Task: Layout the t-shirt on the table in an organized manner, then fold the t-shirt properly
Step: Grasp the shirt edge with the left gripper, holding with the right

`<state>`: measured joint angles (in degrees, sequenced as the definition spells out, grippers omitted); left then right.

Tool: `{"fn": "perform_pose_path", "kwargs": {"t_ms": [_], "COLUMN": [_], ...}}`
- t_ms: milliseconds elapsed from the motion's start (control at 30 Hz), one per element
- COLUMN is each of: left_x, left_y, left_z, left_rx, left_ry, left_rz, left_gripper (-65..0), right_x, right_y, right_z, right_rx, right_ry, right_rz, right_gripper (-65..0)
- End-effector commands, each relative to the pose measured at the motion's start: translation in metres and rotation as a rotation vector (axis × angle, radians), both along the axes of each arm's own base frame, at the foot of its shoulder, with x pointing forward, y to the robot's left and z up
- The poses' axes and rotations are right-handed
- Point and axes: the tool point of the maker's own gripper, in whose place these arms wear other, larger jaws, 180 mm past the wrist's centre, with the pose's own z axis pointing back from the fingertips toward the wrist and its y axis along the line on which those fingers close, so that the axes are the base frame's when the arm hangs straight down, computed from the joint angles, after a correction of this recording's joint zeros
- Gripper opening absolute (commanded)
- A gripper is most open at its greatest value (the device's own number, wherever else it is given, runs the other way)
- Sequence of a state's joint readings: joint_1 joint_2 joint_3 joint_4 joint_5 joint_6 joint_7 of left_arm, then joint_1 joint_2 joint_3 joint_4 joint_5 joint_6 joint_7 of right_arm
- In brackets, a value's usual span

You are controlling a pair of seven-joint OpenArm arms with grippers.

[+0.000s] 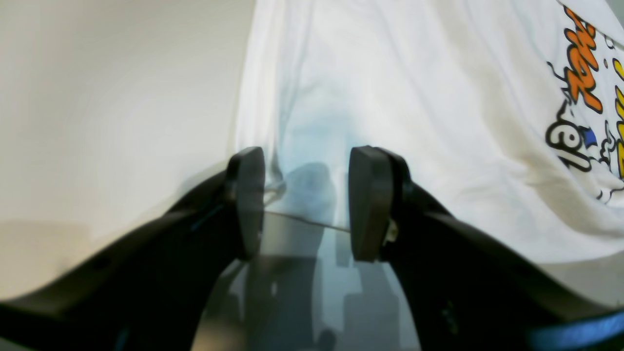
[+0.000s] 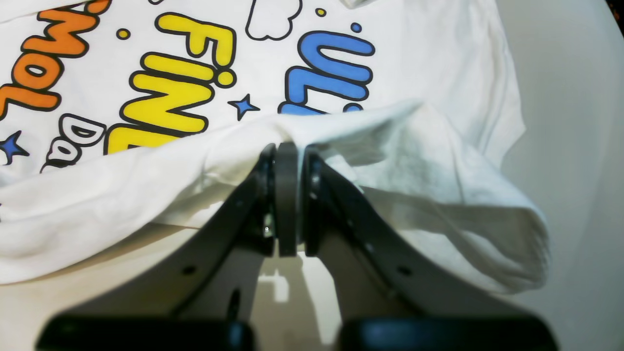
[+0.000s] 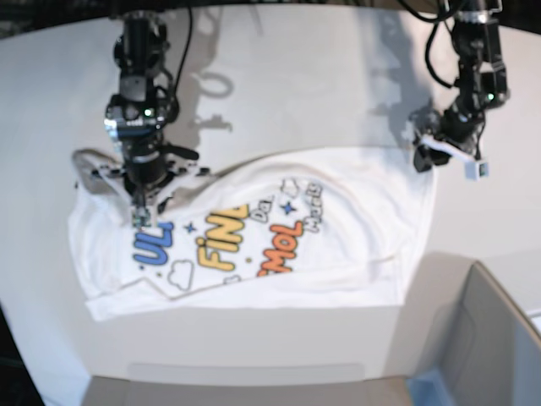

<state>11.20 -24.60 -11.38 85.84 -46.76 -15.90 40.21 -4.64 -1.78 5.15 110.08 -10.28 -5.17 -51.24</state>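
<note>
The shirt [image 3: 254,245] lies spread on the white counter [image 3: 296,76], print side up, with its blue, yellow and orange lettering running across the middle. The cloth is not flat: a raised fold runs along the edge nearest the blue letters, and soft wrinkles cross the plain part beyond the orange letters.

The right pincer [image 2: 287,151] is closed on that raised fold, just beside the blue letters; the cloth bunches up between its pads and drapes down on both sides, with the sleeve [image 2: 487,229] hanging loose past it. In the base view this pincer [image 3: 140,211] stands over the shirt's corner by the blue lettering.

The left pincer [image 1: 306,195] is open, its two dark pads well apart, holding nothing. It sits at the shirt's plain edge, far from the lettering, with the hem [image 1: 302,220] lying across the gap between the pads. In the base view it [image 3: 425,156] sits at the shirt's far corner, beyond the orange letters.

A grey box [image 3: 482,338] stands just beside the shirt's plain end.
</note>
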Motion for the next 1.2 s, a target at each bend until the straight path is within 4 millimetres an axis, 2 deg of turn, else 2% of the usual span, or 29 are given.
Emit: {"fn": "perform_pose_path", "kwargs": {"t_ms": [0,100,300,400,500,600,833,1000,1133,1167], "left_x": [0.005,-0.001,-0.001,0.006,0.003,0.002,0.001,0.003,0.003,0.005], "left_y": [0.010,0.016,0.017,0.023,0.029,0.025,0.023,0.021,0.009,0.004], "left_z": [0.005,-0.006,-0.008,-0.013,-0.024,-0.027,-0.028,-0.024,-0.005,0.005], "left_rx": [0.009,0.006,0.007,-0.003,-0.013,-0.016,-0.021,-0.026,-0.020,-0.014], "left_ry": [-0.022,0.009,0.014,0.023,0.054,0.066,0.070,0.056,-0.007,-0.039], "left_rz": [0.017,0.035,0.042,0.065,0.087,0.072,0.071,0.068,0.043,0.027], "left_gripper": [-35.8,-35.8,-35.8,-35.8,-36.2,-41.2,-59.2,-63.5,-65.0,-65.0], "right_x": [0.007,0.007,0.007,0.007,0.007,0.004,0.003,0.004,0.002,0.001], "right_y": [0.000,-0.001,-0.001,-0.001,-0.002,-0.002,-0.001,-0.002,0.000,0.001], "right_z": [0.014,0.014,0.014,0.014,0.015,0.011,0.012,0.018,0.028,0.031], "right_rx": [-0.001,-0.005,-0.007,-0.005,-0.008,-0.010,-0.007,-0.005,0.001,0.001], "right_ry": [-0.054,-0.054,-0.054,-0.054,-0.055,-0.047,-0.049,-0.067,-0.113,-0.137], "right_rz": [0.001,0.001,0.001,0.001,0.001,0.002,0.002,-0.001,0.002,0.006], "right_gripper": [-65.0,-65.0,-65.0,-65.0,-65.0,-65.0,-65.0,-65.0,-65.0,-65.0]}}
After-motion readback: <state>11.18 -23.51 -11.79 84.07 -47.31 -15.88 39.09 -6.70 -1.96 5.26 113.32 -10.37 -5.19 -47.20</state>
